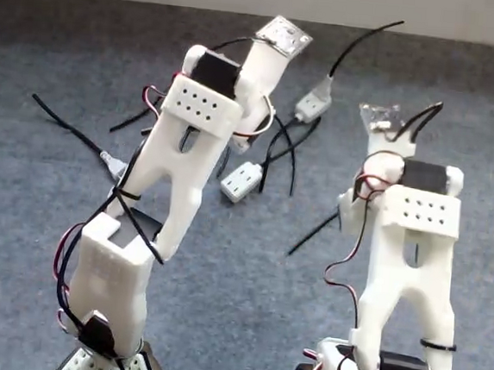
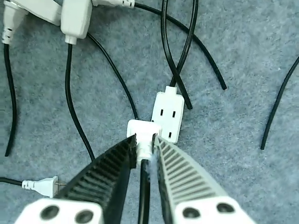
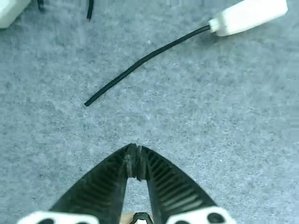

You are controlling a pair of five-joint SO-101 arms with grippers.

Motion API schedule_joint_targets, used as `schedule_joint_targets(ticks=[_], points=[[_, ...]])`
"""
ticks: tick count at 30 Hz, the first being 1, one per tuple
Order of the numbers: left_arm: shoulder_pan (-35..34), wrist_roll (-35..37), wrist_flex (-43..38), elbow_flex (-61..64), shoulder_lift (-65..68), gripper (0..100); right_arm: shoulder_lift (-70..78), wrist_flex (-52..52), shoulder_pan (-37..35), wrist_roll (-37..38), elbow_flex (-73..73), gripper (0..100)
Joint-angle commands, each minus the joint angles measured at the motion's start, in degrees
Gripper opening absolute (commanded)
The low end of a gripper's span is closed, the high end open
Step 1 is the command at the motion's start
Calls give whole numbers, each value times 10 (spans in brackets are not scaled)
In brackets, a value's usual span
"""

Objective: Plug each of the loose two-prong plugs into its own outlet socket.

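1. The left tool was closed narrowly on a white two-prong plug. It gripped the plug at its neck, with the black cord running back between the jaws, probably so the plug head stayed free to lead.
2. That plug was held well above the bench, in the wrist view just beside the near corner of a white outlet socket. The slots on the socket's upper face were open and unfilled, so I judged this plug not yet seated (its prongs were hidden, so their aim was unclear).
3. The next move would likely call for lining the plug up with a pair of slots before pressing, since the light socket might slide.
4. A second plug lay loose on the bench, well apart from that socket, prongs showing.
5. The right tool hung above bare bench with its tips pressed together and nothing between them, near another socket.
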Motion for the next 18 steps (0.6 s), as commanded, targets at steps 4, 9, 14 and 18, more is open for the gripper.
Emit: schedule_joint_targets(ticks=[4, 9, 14, 18], points=[[10, 17, 9, 2, 20, 6, -5, -80, -28, 2, 74, 7], [10, 47, 9, 15, 22, 6, -5, -108, -26, 2, 102, 7], [20, 69, 11, 35, 20, 6, -5, -109, -26, 2, 102, 7], [43, 69, 11, 95, -9, 6, 0, -109, -26, 2, 102, 7]])
